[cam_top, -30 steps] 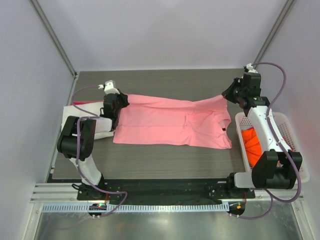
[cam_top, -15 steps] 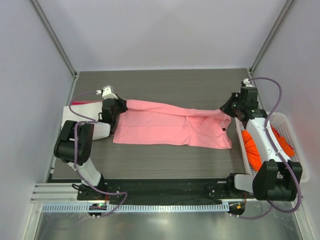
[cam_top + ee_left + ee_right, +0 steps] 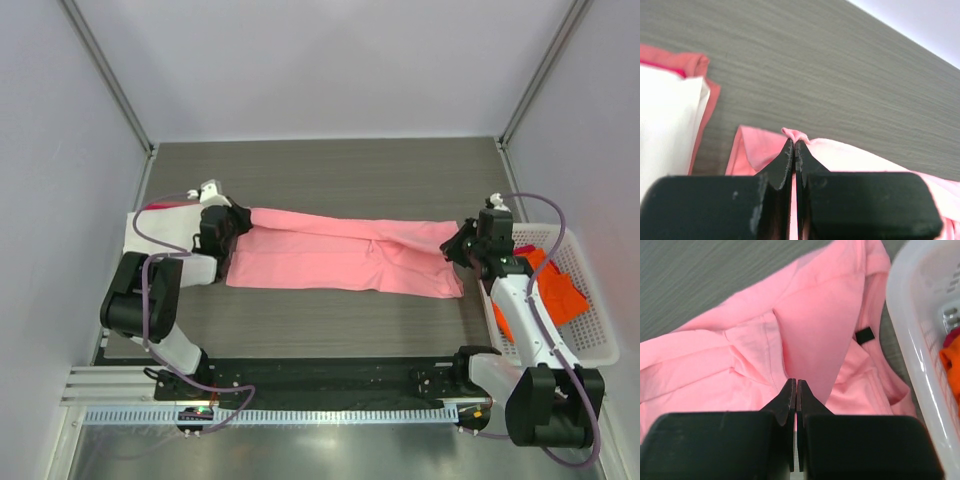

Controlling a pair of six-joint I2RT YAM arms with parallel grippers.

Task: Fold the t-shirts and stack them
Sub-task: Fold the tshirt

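Pink t-shirt (image 3: 340, 262) spread flat, left fingers (image 3: 783, 165) pinching one end, right fingers (image 3: 785, 401) pinching the other

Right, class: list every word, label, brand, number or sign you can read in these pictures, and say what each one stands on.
No readable text in any view.
The small dark neck label on the pink t-shirt: looks blank, no letters can be made out.
The white basket: no print visible.

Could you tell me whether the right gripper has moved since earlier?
Yes. The right gripper came nearward, from past the far end of the mesh basket to alongside it, pulling the pink t-shirt.
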